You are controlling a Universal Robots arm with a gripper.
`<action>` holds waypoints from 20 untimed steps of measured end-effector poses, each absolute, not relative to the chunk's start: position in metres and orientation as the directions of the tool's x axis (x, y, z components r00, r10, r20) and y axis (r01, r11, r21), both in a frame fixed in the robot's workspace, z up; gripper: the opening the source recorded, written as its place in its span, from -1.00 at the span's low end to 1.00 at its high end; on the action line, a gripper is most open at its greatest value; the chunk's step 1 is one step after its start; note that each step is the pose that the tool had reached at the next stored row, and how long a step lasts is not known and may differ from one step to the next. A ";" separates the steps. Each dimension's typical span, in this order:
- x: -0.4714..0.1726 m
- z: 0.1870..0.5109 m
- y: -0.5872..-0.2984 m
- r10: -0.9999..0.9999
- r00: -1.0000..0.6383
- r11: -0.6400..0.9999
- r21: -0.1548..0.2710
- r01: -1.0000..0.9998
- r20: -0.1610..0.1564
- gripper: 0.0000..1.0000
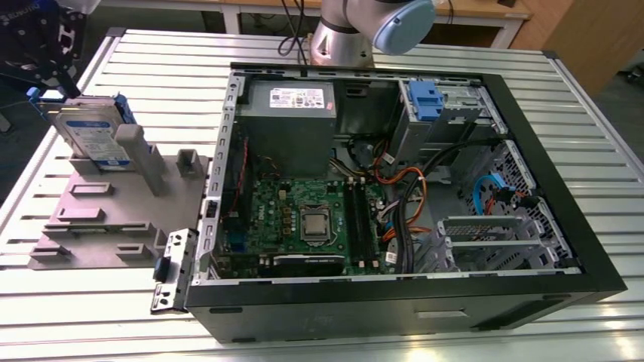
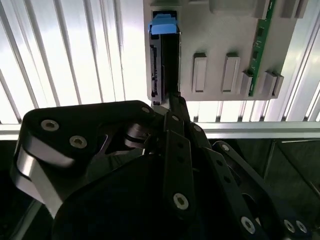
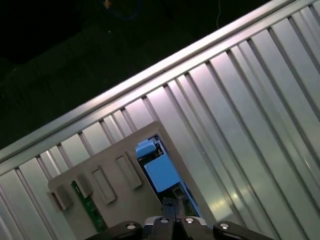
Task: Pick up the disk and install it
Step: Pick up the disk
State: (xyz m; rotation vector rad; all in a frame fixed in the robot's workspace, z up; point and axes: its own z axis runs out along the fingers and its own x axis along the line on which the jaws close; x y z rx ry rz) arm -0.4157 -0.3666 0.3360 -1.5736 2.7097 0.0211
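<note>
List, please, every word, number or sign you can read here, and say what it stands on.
No text can be read here.
Label on the disk: too small to read.
White sticker on the power supply: print too small.
Motherboard markings: too small.

Even overhead light in the exterior view, with soft shadow pooling inside the computer case [image 1: 403, 188]. In the second wrist view the table slats [image 2: 75, 60] glare near white and the gripper [image 2: 172, 100] reads dark; the first wrist view falls to black beyond those slats
</note>
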 end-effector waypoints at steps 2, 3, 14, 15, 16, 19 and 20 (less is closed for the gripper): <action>-0.416 0.336 -0.367 -0.885 -0.466 0.466 0.008 -0.885 -0.014 -0.79; -0.416 0.336 -0.367 -0.893 -0.450 0.450 0.008 -0.893 -0.014 -0.79; -0.416 0.336 -0.367 -0.964 -0.266 0.266 0.008 -0.964 -0.014 -0.79; -0.416 0.336 -0.367 -0.967 -0.254 0.254 0.008 -0.967 -0.014 -0.79; -0.415 0.336 -0.367 -0.968 -0.249 0.249 0.008 -0.969 -0.014 -0.79; -0.415 0.336 -0.367 -0.969 -0.247 0.247 0.008 -0.969 -0.014 -0.79; -0.415 0.336 -0.367 -0.970 -0.244 0.244 0.008 -0.970 -0.014 -0.79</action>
